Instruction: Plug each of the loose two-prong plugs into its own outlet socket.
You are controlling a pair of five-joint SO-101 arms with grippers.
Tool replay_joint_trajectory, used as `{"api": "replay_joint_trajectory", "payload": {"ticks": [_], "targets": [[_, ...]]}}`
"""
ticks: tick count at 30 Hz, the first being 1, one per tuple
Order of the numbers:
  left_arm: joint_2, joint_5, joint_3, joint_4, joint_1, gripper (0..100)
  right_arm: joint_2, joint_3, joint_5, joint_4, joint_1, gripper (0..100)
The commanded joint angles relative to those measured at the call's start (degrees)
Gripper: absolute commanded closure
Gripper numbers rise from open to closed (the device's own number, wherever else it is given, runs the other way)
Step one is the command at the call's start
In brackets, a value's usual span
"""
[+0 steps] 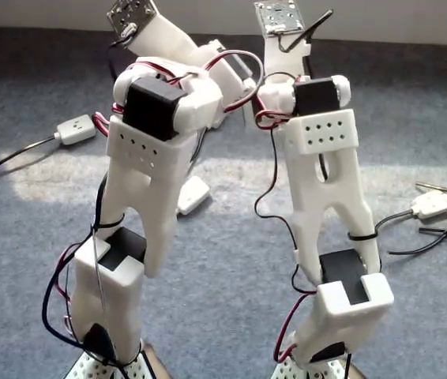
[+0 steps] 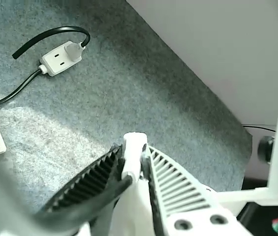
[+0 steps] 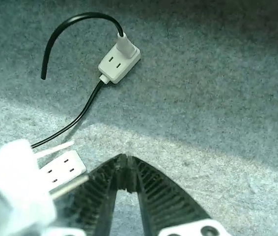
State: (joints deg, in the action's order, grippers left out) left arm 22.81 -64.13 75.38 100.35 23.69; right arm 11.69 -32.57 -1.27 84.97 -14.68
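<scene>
At the left of the grey desk [image 1: 231, 260], an outlet socket [image 1: 75, 129] lies with a black cord running from it. The left gripper [image 2: 133, 169] clamps a white plug [image 2: 135, 142]. A second socket [image 1: 193, 195] lies between the arms. The right gripper [image 3: 126, 172] is closed on nothing.

The tabletop [image 1: 231, 260] has a fuzzy grey carpet on it. A white outlet socket [image 1: 75, 129] lies on the left, with a black cord [image 1: 14, 158] running away from it. Another white socket [image 1: 193, 195] lies in the middle. More small white plug parts [image 1: 433, 205] and black cords [image 1: 413, 237] lie at the right edge.
</scene>
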Motion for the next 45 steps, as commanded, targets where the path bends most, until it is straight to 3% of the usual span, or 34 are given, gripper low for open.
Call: {"api": "replay_joint_trajectory", "payload": {"ticks": [1,12,21,25,27,31,38,43,45], "targets": [[-0.92,-0.44,1.36,0.53,1.98,99,-0.13,-1.98,-0.26,-1.27,2.59,99.1],[-0.92,-0.09,1.27,0.53,-0.13,99,-1.89,-2.07,-0.35,0.04,5.41,99.1],[9.80,0.00,-3.74,-3.08,-16.13,99,-1.45,-18.68,-0.35,14.20,13.32,99.1],[16.48,0.09,-2.95,-3.08,-20.53,99,-1.36,-13.67,-0.35,15.96,14.81,99.1],[17.10,4.57,-1.45,-1.41,-21.14,99,-1.36,-7.96,-0.35,15.78,15.87,99.1],[17.01,17.23,-1.54,1.76,-18.59,99,-1.36,4.97,-0.35,10.59,16.13,99.1],[17.01,27.96,-3.56,1.76,-14.02,99,-1.36,20.35,1.67,-1.54,16.13,99.1],[14.02,28.13,-12.88,1.76,-13.93,99,-1.36,27.91,8.79,-9.10,16.13,99.1],[10.15,22.86,-21.41,1.76,-14.11,99,-1.36,29.76,8.88,-11.74,16.13,99.1]]}}
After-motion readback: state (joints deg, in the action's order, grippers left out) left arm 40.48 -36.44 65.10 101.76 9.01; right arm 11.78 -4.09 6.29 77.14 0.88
